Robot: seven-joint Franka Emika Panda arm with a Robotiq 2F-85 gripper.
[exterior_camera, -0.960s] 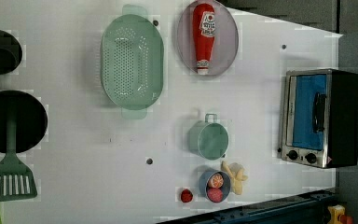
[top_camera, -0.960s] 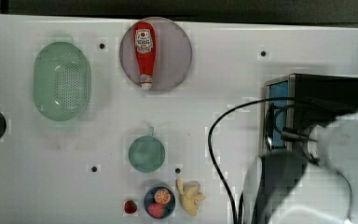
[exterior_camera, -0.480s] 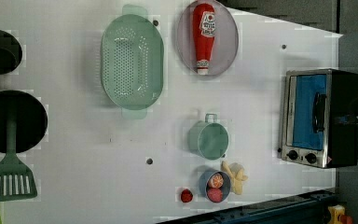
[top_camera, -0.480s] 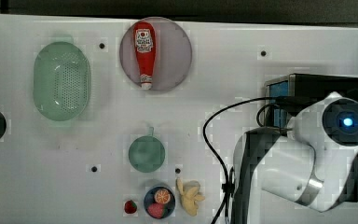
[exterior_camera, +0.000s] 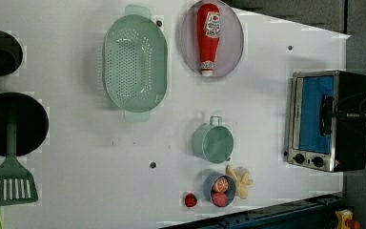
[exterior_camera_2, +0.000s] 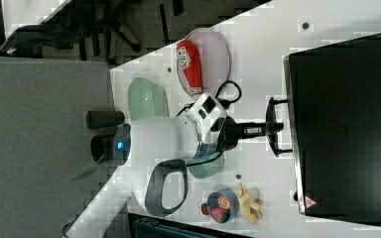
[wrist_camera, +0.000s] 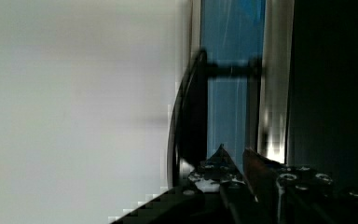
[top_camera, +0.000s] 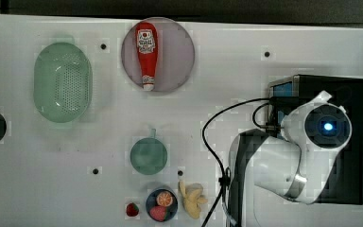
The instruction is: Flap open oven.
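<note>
Since a second ago our arm has reached the oven (exterior_camera: 331, 119) handle (exterior_camera_2: 274, 127); fingers (exterior_camera_2: 277, 127) look pinched on it. We should pull outward and down steadily.

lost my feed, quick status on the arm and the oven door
End effector at the oven door's bar handle, nearly closed; grip unconfirmed. Door still shut. Nothing in front of the door; mug well away.

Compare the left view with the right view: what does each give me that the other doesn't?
Left view alone: the oven's blue door, still closed, its two knobs, and a green spatula. Right view alone: most of the white arm reaching toward the bar handle. Both share the ketchup bottle on its plate and the green colander.
</note>
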